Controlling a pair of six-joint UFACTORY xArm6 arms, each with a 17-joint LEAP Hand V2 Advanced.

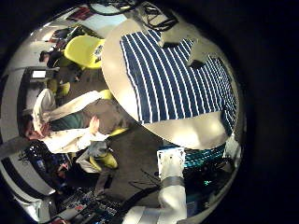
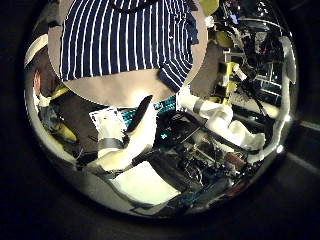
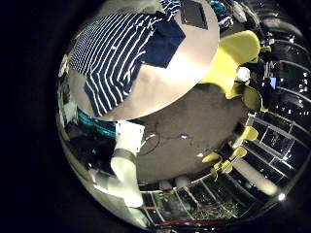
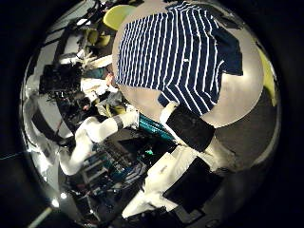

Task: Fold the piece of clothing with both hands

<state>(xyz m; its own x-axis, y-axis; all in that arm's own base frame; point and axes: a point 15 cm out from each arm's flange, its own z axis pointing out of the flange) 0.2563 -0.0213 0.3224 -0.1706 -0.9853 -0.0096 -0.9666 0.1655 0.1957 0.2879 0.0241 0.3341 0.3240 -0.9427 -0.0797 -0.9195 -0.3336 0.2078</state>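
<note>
A striped short-sleeved shirt lies spread flat on a rounded table, seen from well above in all palm views. Its stripes fill the table's middle, and one sleeve reaches toward the table's edge. My left hand hangs high over the table's rim, fingers straight and holding nothing. My right hand hovers over the opposite rim, also clear of the shirt, with its fingers extended and empty. Neither hand touches the cloth.
Chairs stand close beside the table, with another group on its far side. Bare tabletop rings the shirt. The other arm shows beside the table in the left thumb side view.
</note>
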